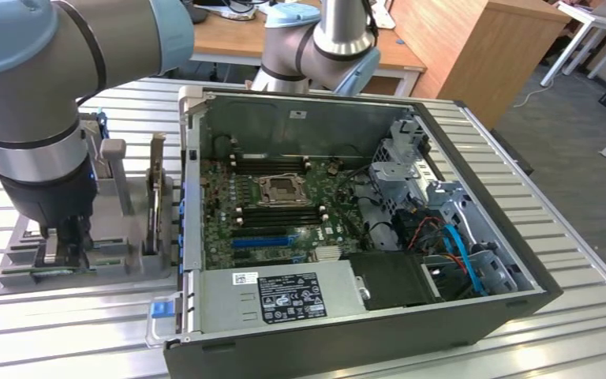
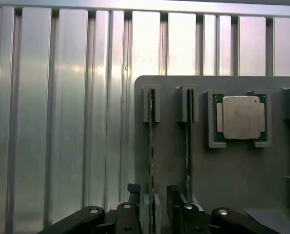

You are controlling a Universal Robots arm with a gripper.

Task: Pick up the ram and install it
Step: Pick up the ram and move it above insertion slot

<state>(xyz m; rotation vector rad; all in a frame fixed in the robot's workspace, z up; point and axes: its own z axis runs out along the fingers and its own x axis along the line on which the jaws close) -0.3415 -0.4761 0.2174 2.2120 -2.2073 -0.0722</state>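
Pincer point(image 2: 153, 208): open a little astride the ram point(image 2: 151, 146), which stands edge-up in tray point(image 2: 232, 175) slots, apparently for side-gripping.

The ram point(image 2: 151, 156) is a long, thin green stick. It stands on its thin edge in a slot of the grey tray point(image 2: 232, 180). It runs close along one side edge of the tray, and one end is near a corner. Another stick point(image 2: 187, 146) like it stands just beside it.
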